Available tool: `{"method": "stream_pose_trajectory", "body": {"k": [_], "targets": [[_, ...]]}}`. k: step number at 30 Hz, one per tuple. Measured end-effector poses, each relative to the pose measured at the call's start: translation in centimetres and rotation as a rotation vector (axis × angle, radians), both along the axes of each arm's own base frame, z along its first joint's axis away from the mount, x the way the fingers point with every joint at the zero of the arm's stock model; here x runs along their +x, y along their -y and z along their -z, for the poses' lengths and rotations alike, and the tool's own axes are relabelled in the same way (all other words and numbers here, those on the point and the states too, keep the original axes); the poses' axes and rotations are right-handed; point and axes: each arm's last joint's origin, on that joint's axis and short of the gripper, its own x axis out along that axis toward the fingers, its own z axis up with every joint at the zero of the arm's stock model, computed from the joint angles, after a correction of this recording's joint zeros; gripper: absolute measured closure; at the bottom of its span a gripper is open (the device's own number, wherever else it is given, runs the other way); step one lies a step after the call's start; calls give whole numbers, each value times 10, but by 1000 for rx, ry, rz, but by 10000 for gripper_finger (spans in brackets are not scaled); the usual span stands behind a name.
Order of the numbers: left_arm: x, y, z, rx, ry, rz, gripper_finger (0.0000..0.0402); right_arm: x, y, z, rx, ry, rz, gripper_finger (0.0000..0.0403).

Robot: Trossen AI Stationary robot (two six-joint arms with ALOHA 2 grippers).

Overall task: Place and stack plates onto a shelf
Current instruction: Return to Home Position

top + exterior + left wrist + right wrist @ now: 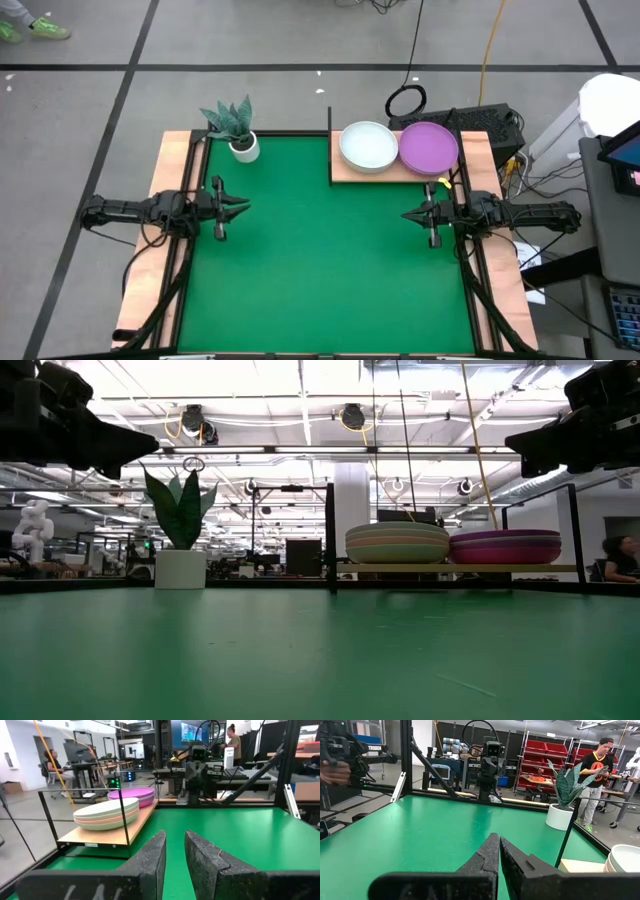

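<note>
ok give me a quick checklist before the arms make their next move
1. Stacks on shelf: whitish-topped stack and purple-topped stack sit side by side on the shelf: ok.
2. Stacks level: no plate looks tilted in the low view: ok.
3. Grippers empty: left gripper slightly open, right gripper shut, neither holding anything: ok.
4. Grippers apart from the shelf, over the mat near its sides: ok.
5. Stray plates on the mat: none seen: ok.
6. Plate count per stack: cannot tell.

A white pot [245,150] holding a spiky green plant [228,118] stands at the far left corner of the green mat [320,270]; wooden strips [145,270] edge the mat; a black cable coil [406,100] lies on the floor [250,40] beyond; a person [596,767] stands near red bins [542,752]
</note>
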Motion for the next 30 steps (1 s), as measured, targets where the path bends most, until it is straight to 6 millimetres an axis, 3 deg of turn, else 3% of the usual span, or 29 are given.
{"method": "stream_pose_trajectory", "body": {"k": [30], "targets": [[0, 0, -2, -32, 25, -8, 325, 0, 0, 0, 0, 0, 0, 403]]}}
